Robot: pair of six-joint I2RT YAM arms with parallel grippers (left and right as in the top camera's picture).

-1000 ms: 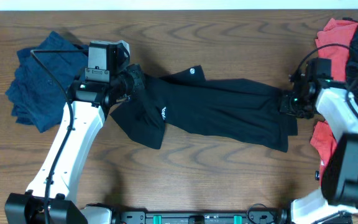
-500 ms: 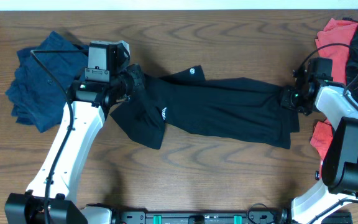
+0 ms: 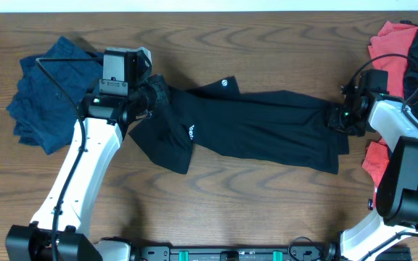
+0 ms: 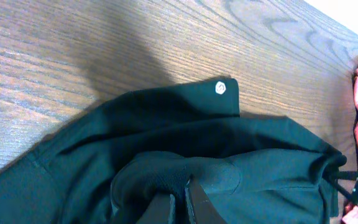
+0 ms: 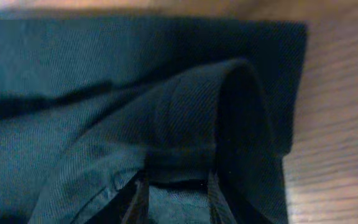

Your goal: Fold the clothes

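The left gripper [image 4: 180, 198] is clamped tight on a bunched handful of the black shirt [image 3: 260, 130]. Its fingers [image 4: 194, 202] are pressed together with cloth puckering up around them, near the corner that carries a small white logo [image 4: 220, 88]. At the other end, the right gripper [image 5: 178, 194] has its jaws set a little apart over the fabric, so it reads as a part-open hand and not yet a grip. With only the left arm holding an end, the shirt lies stretched in a long band across the middle of the table [image 3: 231, 210], slightly slanted. One flap droops toward the near edge beside the left arm. Holding the other end too would probably serve to pull out slack and flatten the cloth before a fold, though creases near both grippers show it is not yet smooth. The navy garment [image 3: 46, 98] sits crumpled at the far left, well clear of the work. A red garment [image 3: 387, 40] is heaped at the right edge just behind the right arm, apparently awaiting its turn.
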